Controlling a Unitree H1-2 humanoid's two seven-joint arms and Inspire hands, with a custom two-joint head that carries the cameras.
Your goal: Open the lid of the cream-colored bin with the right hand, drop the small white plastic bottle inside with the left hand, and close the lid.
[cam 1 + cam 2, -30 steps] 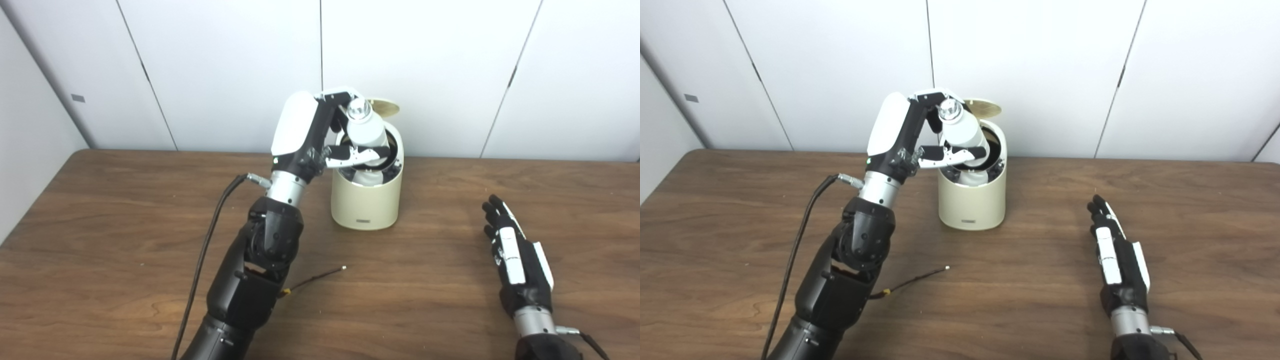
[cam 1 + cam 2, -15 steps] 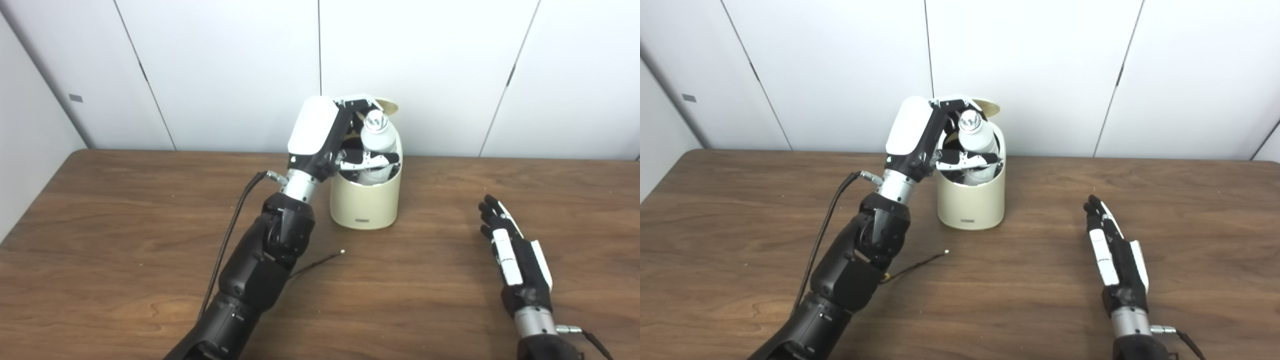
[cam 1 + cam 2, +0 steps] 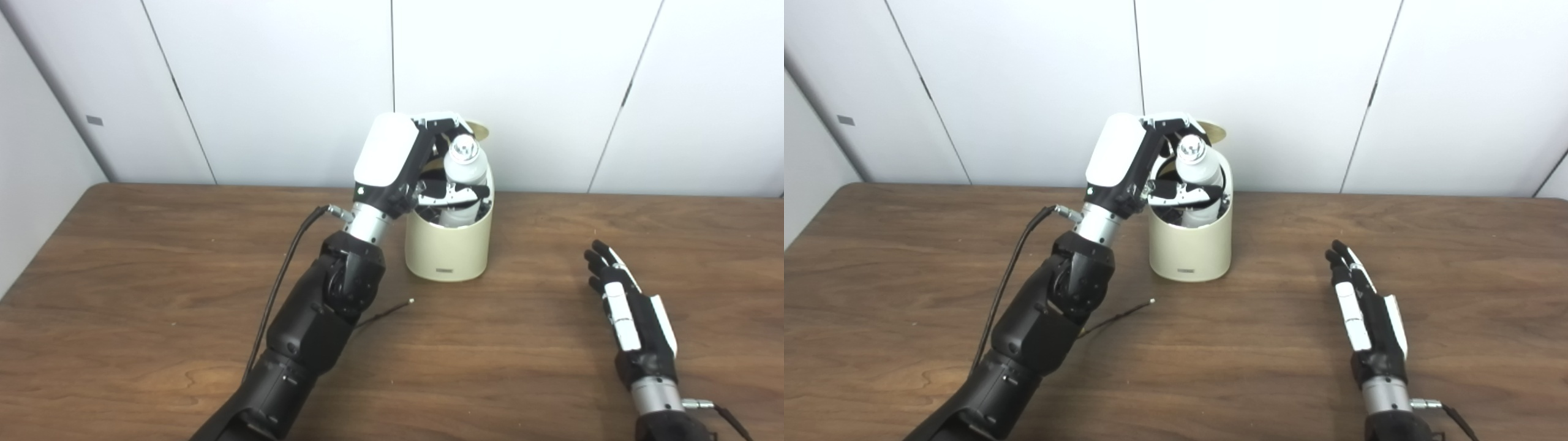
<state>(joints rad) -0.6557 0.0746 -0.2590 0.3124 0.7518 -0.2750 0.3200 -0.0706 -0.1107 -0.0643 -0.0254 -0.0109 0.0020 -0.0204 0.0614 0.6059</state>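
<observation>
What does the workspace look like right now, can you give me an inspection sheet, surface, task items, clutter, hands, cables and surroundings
Surface: brown wood-grain table, a few pale specks on it.
Job's things: cream bin upright near the back edge, lid raised behind the opening; white bottle with its lower part inside the opening, silver cap up.
Clutter: nothing seen.
Hands: left hand shut on the bottle over the bin; right hand open, held clear above the table, apart from the bin.
Cables: black cable along the left forearm; thin loose wire sticking out from that arm; short cable at the right wrist.
Surroundings: white wall panels with dark seams behind the table.
</observation>
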